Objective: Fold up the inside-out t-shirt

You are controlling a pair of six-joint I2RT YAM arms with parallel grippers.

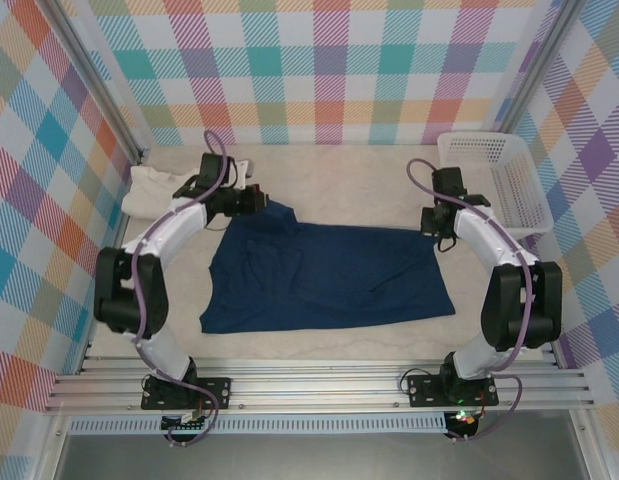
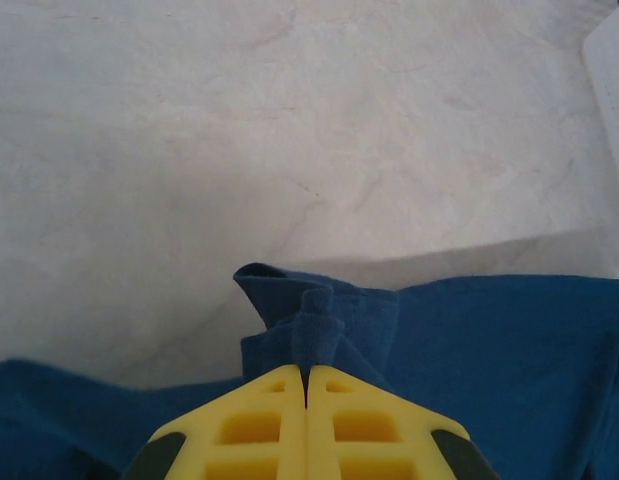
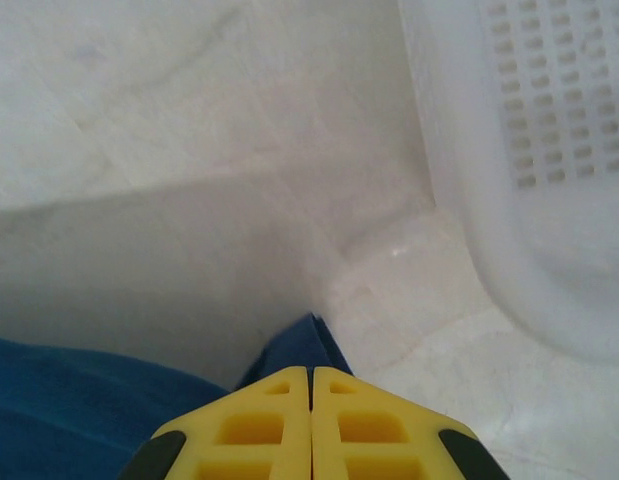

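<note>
Where it lies: I see the navy t-shirt (image 1: 324,275) mid-table, its far edge held up between both arms.
Left side: my left gripper (image 2: 307,370) has its fingers pressed together on a bunched fold at the shirt's far left corner.
Right side: my right gripper (image 3: 311,372) is pinched closed on the far right corner, near the white basket (image 3: 549,200).

1. Bare counter (image 1: 349,175) lay open beyond the navy t-shirt (image 1: 319,275), across the far middle.
2. White basket (image 1: 494,180) stood close beside the right gripper (image 1: 429,228), blocking rightward passage.
3. Cream shirt (image 1: 149,190) lay just left of the left arm (image 1: 169,232), at the far-left corner.
</note>
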